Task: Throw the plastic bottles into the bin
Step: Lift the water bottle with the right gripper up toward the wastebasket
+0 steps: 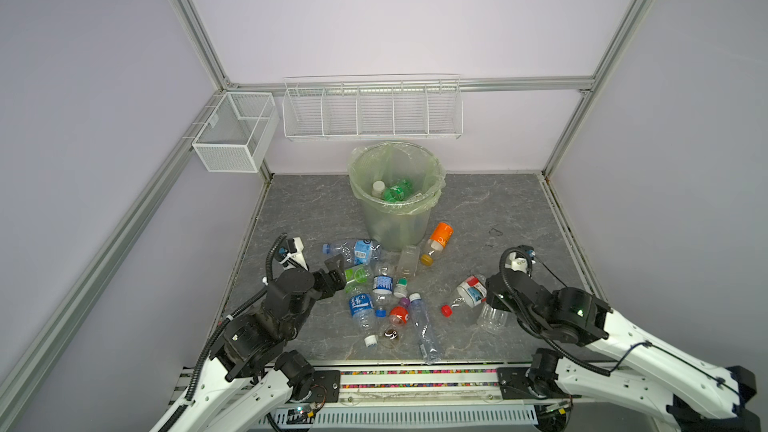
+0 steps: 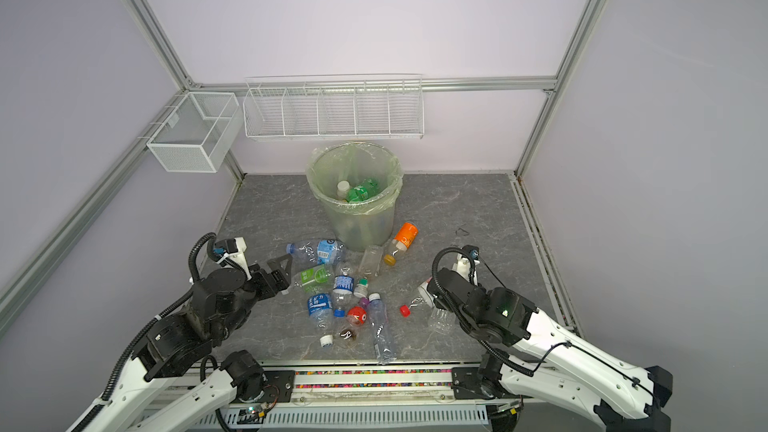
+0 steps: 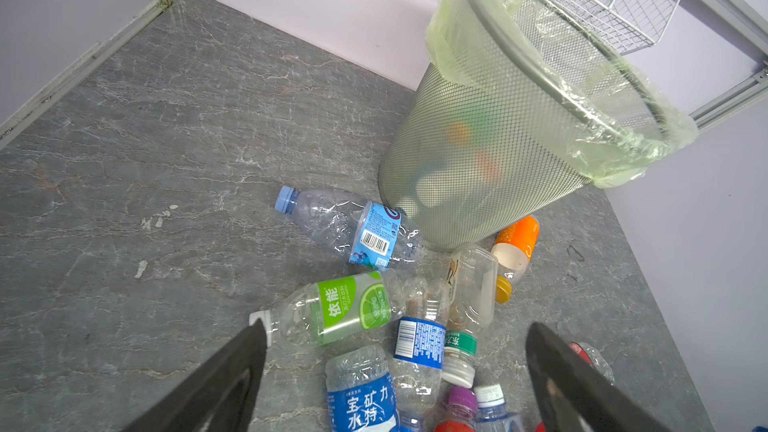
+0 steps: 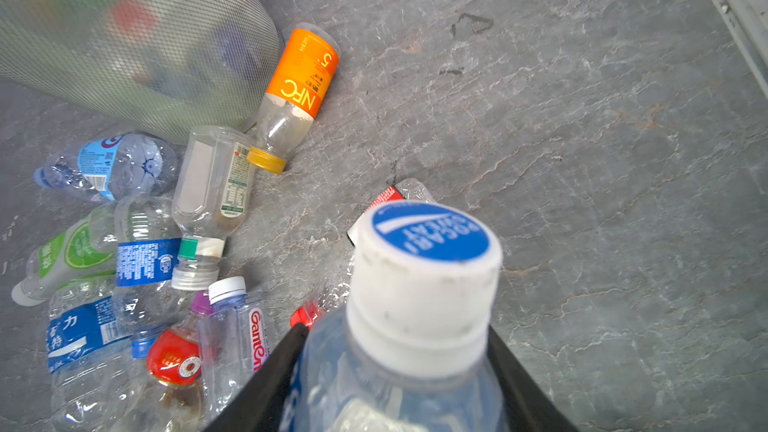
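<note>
Several plastic bottles (image 1: 386,292) lie in a heap on the grey stone-look table in front of the bin (image 1: 395,226), a tapered mesh bucket with a pale green bag over its rim. My left gripper (image 3: 397,328) is open, low over the left side of the heap, beside a green-labelled bottle (image 3: 349,305) that touches neither finger. My right gripper (image 4: 397,332) is shut on the body of a clear bottle with a white and blue cap (image 4: 428,268). Its clear base (image 1: 492,317) sticks out beside a red-capped bottle (image 1: 467,292) on the table. An orange-labelled bottle (image 4: 301,76) lies against the bin's foot.
A green bottle (image 1: 395,193) and a white-capped one lie inside the bin. A white wire mesh box (image 1: 232,130) hangs at the back left, and a long white wire rack (image 1: 372,112) hangs above the bin. Aluminium frame rails edge the table.
</note>
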Available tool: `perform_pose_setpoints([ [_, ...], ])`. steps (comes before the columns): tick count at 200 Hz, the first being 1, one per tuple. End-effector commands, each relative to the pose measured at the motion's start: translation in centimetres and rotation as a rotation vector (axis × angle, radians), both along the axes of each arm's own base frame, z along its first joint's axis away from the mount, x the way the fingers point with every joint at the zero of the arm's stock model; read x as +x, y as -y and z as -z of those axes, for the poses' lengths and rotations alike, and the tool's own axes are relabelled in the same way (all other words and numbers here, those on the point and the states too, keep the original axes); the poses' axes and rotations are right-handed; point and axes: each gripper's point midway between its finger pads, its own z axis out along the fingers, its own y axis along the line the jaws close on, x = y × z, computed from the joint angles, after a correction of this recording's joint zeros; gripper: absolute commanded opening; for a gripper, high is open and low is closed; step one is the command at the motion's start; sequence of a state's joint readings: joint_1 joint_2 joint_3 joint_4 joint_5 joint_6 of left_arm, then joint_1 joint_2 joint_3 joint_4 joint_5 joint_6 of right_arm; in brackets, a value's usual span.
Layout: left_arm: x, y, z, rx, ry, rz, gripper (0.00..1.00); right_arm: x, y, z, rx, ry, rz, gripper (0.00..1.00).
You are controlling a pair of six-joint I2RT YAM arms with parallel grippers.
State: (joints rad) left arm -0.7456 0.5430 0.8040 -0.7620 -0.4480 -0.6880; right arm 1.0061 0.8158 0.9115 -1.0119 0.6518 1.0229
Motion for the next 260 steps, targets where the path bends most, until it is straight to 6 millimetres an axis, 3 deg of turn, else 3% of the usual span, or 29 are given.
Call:
perform_pose_setpoints([
  [1,-0.3,-0.4,0.8,0.008,-0.021,-0.014,0.96,0.8,0.9,-3.2,-0.063,0.091,-0.008,0.07],
  [50,-0.6,-0.7,1.2,0.013,-0.033,-0.015,0.96,2.6,-0.5,-10.1,-0.144,0.267,-0.131,0.07],
  [70,-0.8,-0.9,1.2,0.008,-0.032,-0.018,0.96,3.3,-1.9,-13.0,-0.124,0.345,-0.181,0.07],
  [139,-1.1,-1.3,1.2,0.013,-0.033,-0.022,0.96,5.0,-6.2,-19.5,-0.174,0.491,-0.348,0.07],
  [184,-1.3,-1.5,1.2,0.016,-0.03,-0.025,0.96,5.4,-8.0,-25.0,-0.187,0.609,-0.429,0.07],
  [260,-1.6,-1.8,1.4,0.011,-0.036,-0.028,0.96,5.5,-11.0,-31.3,-0.048,0.764,-0.486,0.07],
])
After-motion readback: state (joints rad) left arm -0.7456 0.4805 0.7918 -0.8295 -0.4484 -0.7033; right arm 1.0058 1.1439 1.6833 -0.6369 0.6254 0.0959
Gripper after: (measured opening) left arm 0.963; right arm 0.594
